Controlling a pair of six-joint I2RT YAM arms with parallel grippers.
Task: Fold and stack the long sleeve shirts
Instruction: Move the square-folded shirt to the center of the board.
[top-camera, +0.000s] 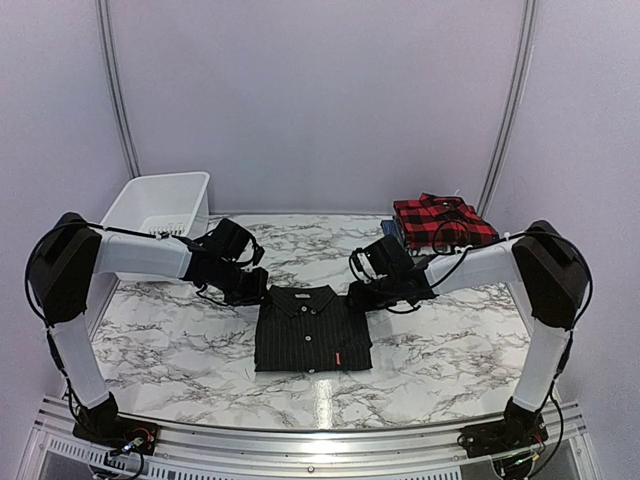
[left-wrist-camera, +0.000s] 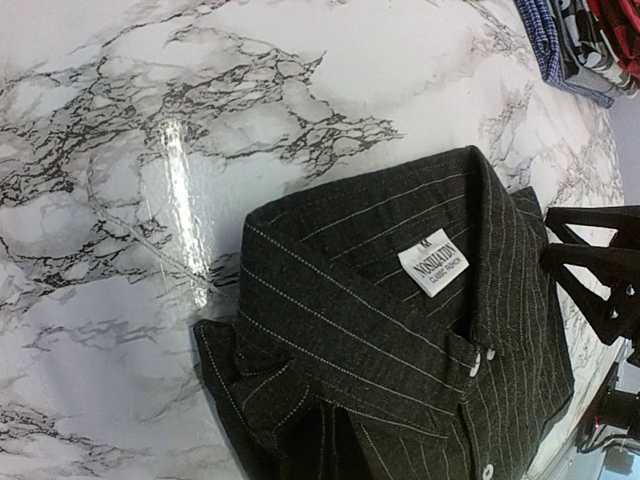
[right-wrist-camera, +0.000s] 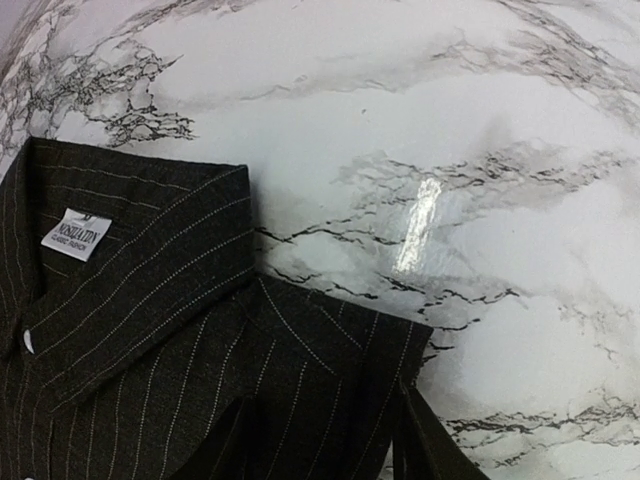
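The black pinstriped shirt lies folded, collar away from me, mid-table. My left gripper is at its upper left corner. In the left wrist view the shoulder cloth bunches toward the dark fingers at the bottom edge, which look shut on it. My right gripper is at the upper right corner. Its fingers stand partly open, closing, over the shoulder corner. A red-and-black plaid shirt lies folded on top of a blue checked one at the back right.
A white plastic bin stands at the back left, just behind my left arm. The marble table ends at a metal rail in front. The shirt stack also shows in the left wrist view, as does the right gripper.
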